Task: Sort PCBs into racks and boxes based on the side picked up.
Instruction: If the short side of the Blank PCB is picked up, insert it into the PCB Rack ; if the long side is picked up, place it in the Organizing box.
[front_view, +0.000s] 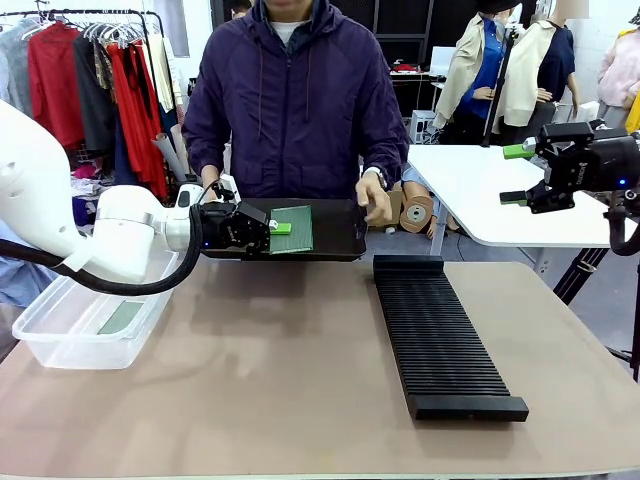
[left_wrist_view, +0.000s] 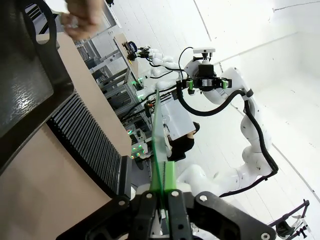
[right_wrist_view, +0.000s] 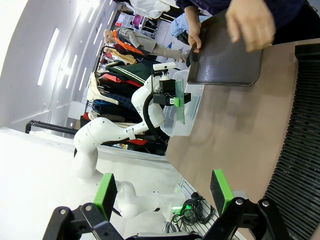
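Over the far-left part of the table, just in front of the person's black tray (front_view: 340, 235), we have the left gripper (front_view: 278, 229) pinching a dark green PCB (front_view: 294, 230) by its near edge, green pads pressed tight on the board. From the front we see the board's broad face, standing out from the fingertips toward the tray. On the left wrist camera we see that same PCB (left_wrist_view: 158, 130) edge-on, a thin green line rising straight up from between the closed fingers.

The person holds the tray up at the table's far edge, one hand (front_view: 375, 198) on its left side.

Below the left arm, at the table's left edge, sits the clear box (front_view: 60, 335), and we can see a pale PCB (front_view: 121, 317) lying flat on its floor. The long black ribbed rack (front_view: 440, 335) lies right of centre, well apart from the held board.

Off to the right, the right gripper (front_view: 518, 174) hangs high beyond the table edge, and on its wrist view its fingers (right_wrist_view: 106, 192) are spread wide with nothing between them.
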